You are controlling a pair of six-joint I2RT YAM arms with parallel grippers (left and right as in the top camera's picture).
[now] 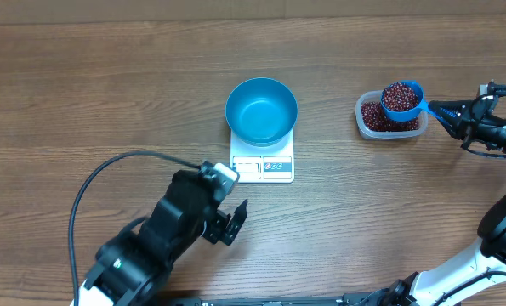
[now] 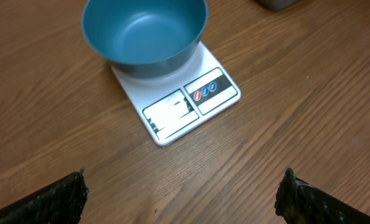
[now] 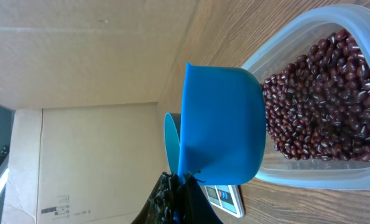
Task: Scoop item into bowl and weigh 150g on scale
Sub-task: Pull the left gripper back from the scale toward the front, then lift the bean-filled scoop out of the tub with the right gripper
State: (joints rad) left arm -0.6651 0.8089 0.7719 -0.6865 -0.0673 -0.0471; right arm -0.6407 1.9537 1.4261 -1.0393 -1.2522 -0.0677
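Note:
The teal-blue bowl (image 1: 262,110) (image 2: 145,34) sits empty on the white scale (image 1: 264,167) (image 2: 191,102) at mid-table. At the right, a clear tub (image 1: 391,125) (image 3: 334,93) holds dark red-brown beans (image 1: 374,116) (image 3: 324,99). My right gripper (image 1: 446,111) (image 3: 181,186) is shut on the handle of a bright blue scoop (image 1: 402,99) (image 3: 222,124), which is heaped with beans and held just above the tub. My left gripper (image 1: 233,223) (image 2: 183,196) is open and empty over bare table, near the scale's front edge.
The left arm's black cable (image 1: 108,174) loops over the table at the left. A cardboard wall (image 3: 79,50) stands behind the table. The right arm's body (image 1: 499,229) occupies the right edge.

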